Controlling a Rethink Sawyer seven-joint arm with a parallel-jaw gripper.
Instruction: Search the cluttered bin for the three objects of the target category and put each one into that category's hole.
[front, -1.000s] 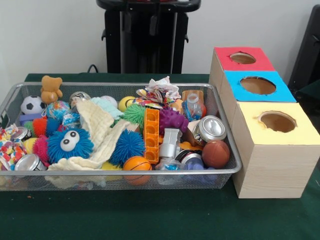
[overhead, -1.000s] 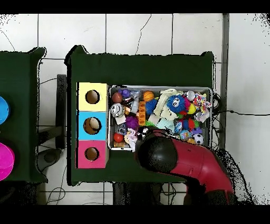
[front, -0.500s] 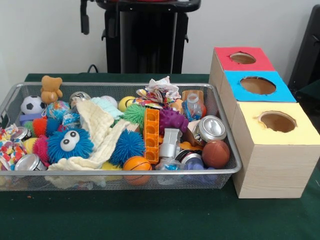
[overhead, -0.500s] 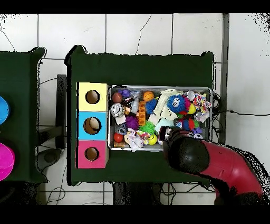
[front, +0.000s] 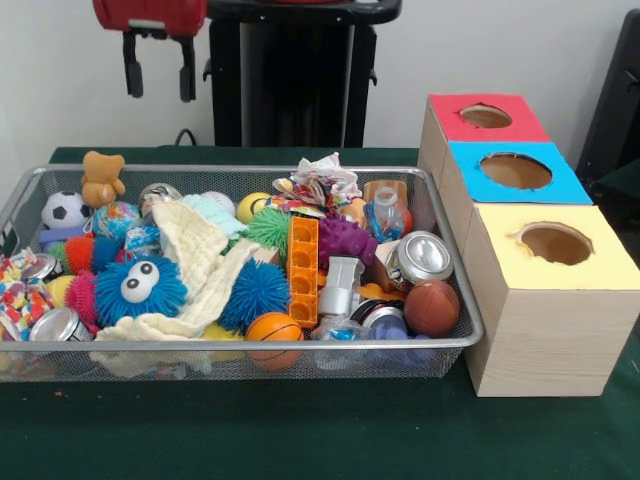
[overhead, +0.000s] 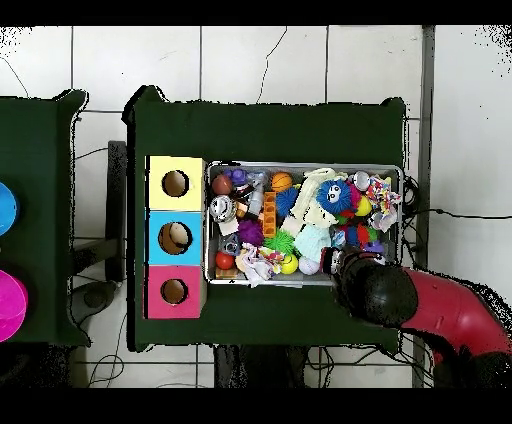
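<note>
Gripper (front: 159, 68) hangs high over the far left part of the worktop (front: 300, 430), its 2 black fingers (front: 131, 70) spread apart and holding nothing, well above the wire mesh bin (front: 440, 255). From above, the red and black arm (overhead: 410, 300) covers the bin's corner nearest the robot.

Going left to right along the bin in the front view: a soccer ball (front: 63, 210) and the tan teddy bear (front: 101, 177) sit at the far left corner, a blue puffer ball with eyes (front: 140, 288) lies toward the near rim beside a cream cloth (front: 205, 262), then an orange block strip (front: 302, 270), a purple puffer ball (front: 346, 238), a silver can (front: 424, 257) and a brown ball (front: 432, 306).

Just beside the bin's right end stands the wood box (front: 545, 330); its red hole (front: 485, 116) is farthest back, with the blue hole (front: 515, 170) and yellow hole (front: 555, 243) nearer.
</note>
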